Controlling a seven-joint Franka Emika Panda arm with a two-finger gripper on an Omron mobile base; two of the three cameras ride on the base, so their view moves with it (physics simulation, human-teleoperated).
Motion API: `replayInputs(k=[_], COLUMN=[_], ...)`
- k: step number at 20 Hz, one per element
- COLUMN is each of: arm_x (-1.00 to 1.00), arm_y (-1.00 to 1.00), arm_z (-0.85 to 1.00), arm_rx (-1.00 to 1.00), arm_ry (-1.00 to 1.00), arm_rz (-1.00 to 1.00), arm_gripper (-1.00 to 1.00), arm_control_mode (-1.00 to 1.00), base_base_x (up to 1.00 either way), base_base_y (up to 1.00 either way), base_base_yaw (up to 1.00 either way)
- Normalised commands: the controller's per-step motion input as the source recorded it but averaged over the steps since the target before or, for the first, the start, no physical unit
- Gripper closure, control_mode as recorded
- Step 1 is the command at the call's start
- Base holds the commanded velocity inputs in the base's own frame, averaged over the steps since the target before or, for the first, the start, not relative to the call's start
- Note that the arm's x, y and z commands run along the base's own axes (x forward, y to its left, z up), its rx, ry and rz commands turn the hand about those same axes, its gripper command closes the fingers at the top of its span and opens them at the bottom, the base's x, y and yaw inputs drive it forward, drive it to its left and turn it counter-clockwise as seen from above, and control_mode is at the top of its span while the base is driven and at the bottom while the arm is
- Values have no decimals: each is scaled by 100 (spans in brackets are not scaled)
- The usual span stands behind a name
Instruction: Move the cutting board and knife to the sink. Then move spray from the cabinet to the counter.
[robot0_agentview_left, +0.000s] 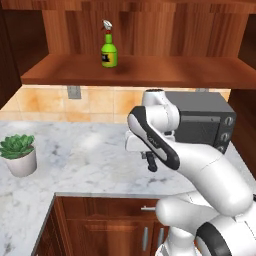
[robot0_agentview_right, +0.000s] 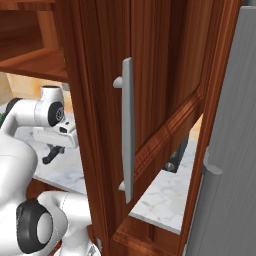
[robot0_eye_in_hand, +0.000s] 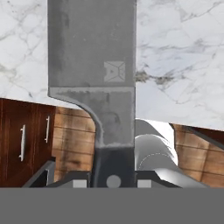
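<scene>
Grey steel, the broad blade of the black-handled kitchen knife (robot0_eye_in_hand: 92, 65) is seen closest in the hand view, rising from the bottom edge, with its dark handle seated between the two small finger tips of the gripper (robot0_eye_in_hand: 113, 180). The jaws are closed narrowly on that handle, so the knife is held. Behind the blade, the white marble counter with grey veining (robot0_eye_in_hand: 179, 57) is spread, and below its edge the reddish-brown wooden base cabinets with metal bar handles (robot0_eye_in_hand: 22, 142) are seen.

From the left base view, the gripper (robot0_agentview_left: 151, 163) is carried low over the counter (robot0_agentview_left: 85, 160), in front of a dark grey microwave oven (robot0_agentview_left: 202, 120). The knife itself cannot be made out clearly there. A small green potted plant in a white pot (robot0_agentview_left: 19, 152) is stood near the counter's left edge. Above, the small green spray bottle with a dark label and white-and-red trigger head (robot0_agentview_left: 108, 47) is stood upright on the wide shelf of the reddish-brown wooden wall cabinet (robot0_agentview_left: 150, 72), well apart from the arm.

From the right base view, a tall reddish-brown wooden door with a long grey bar handle (robot0_agentview_right: 128, 130) is seen close by, with the gripper (robot0_agentview_right: 51, 155) to its left over the marble.
</scene>
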Motion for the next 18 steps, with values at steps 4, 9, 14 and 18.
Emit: replayInputs(k=[4,9,14,18], arm_x=[0,0,0,0], arm_y=[0,0,0,0], arm_z=[0,0,0,0], arm_rx=[0,0,0,0], arm_ry=[0,0,0,0], arm_rz=[0,0,0,0], arm_gripper=[100,100,100,100], arm_control_mode=[100,100,100,100], base_base_x=[-53,-100,-100,-89], base_base_y=[0,-5,-19,-29], base_base_yaw=[0,0,-2,-30])
